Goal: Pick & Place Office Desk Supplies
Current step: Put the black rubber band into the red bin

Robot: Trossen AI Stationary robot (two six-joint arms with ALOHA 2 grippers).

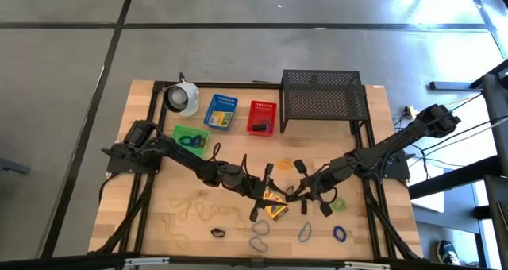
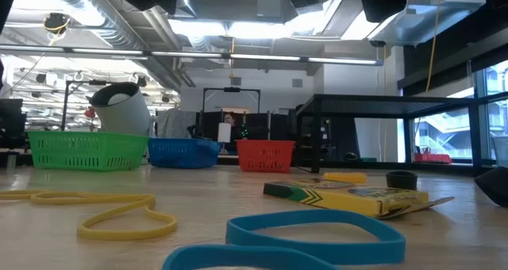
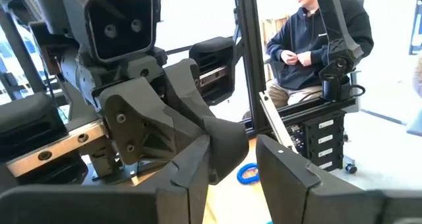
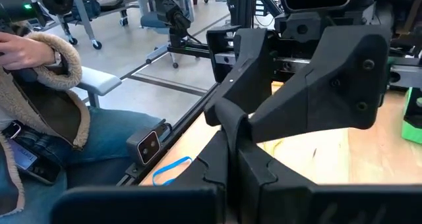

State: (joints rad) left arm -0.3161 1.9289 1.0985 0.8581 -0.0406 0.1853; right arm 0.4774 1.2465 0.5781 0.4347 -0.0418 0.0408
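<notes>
A flat yellow-green crayon box [image 1: 275, 205] lies on the table well below the parted left fingers [image 1: 268, 192] and clenched right fingers [image 1: 305, 192].

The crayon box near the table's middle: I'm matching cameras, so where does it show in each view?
High view: crayon box at centre, below both grippers.
Low view: crayon box lying flat, right of centre.
Left wrist view: not in it.
Right wrist view: not in it.
Shared landmark: red basket, beside the black rack.

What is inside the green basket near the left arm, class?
The green basket holds a few dark blue rubber-band loops, seen from above. The low view shows only its mesh wall; anything beneath the loops cannot be seen.
</notes>
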